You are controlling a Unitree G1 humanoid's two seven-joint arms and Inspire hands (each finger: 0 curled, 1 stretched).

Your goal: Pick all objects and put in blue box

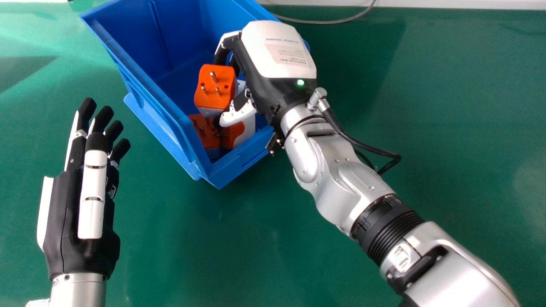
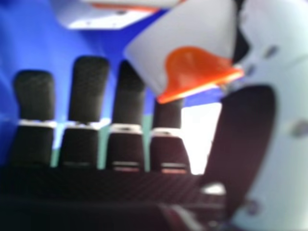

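My right hand (image 1: 273, 55) is over the near right part of the blue box (image 1: 143, 87), its fingers bent down inside. An orange and white plug adapter (image 1: 213, 91) sits between its thumb and fingers, prongs facing up. Below it, more orange and white adapters (image 1: 206, 131) lie in the box's near corner, partly covered by the thumb. In the right hand view, the held adapter (image 2: 185, 43) rests against the thumb of my right hand (image 2: 248, 144), and another adapter (image 2: 106, 17) shows beyond. My left hand (image 1: 64, 213) is open at the left, outside the box.
The box stands at an angle on the green table (image 1: 192, 243), its near corner pointing toward me. A grey cable (image 1: 332, 21) runs along the table's far edge. The right forearm crosses from the lower right to the box's right wall.
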